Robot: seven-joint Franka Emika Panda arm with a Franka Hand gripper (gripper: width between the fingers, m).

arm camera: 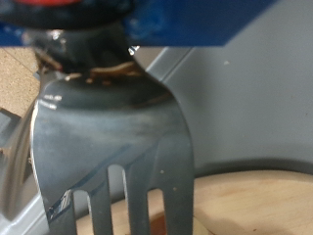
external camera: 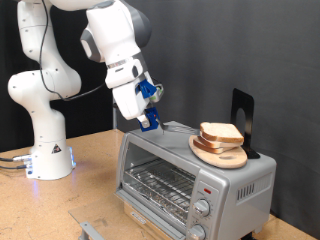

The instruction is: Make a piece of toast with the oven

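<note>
— Gripping a fork (arm camera: 112, 147), was it?
— Yes: the end effector (external camera: 150, 120), at frame centre, was clamped on its handle, tines toward the bread slices on a wooden plate (external camera: 222, 155) atop the oven (external camera: 190, 180).
— Advice?
— Keep the tines low and level, I'd judge.
— Count?
— One fork, one oven, two knobs (external camera: 201, 209); slices, unclear.

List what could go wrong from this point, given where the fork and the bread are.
1. The bread slices sit on a round wooden plate on top of the oven, near its edge at the exterior view's right; a push from the fork might slide bread or plate off.
2. The gripper hangs just above the oven's top, so the fork tines could scrape the metal.
3. The oven door looks open, so the arm could knock against it.
</note>
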